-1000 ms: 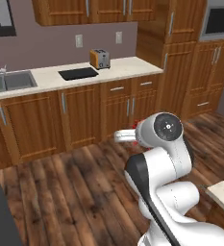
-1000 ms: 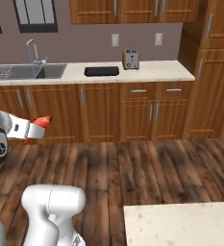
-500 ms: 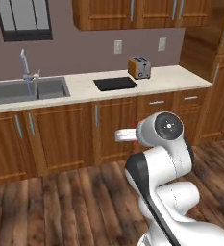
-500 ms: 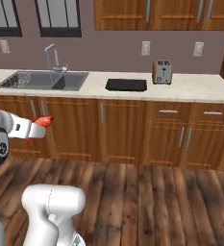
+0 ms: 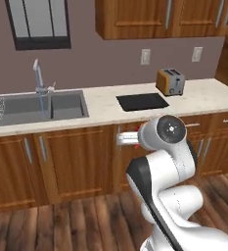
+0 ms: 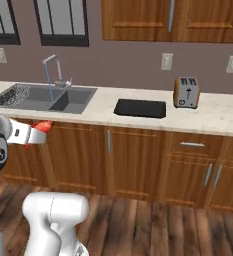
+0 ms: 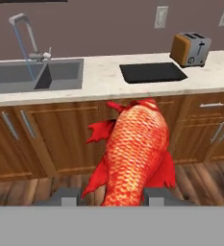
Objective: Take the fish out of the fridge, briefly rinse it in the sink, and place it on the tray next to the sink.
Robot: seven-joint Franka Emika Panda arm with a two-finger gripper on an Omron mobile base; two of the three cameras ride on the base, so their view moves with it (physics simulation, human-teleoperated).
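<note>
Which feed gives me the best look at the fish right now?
The hand view: the fish sits large in the middle between the gripper fingers, scales and fins plain. The right base view shows just a small red tip past the hand, in front of the cabinets. The left base view gives a thin red sliver beside the arm.

fish (image 7: 135,153) head hidden, sink (image 5: 17,109) left edge cropped
</note>
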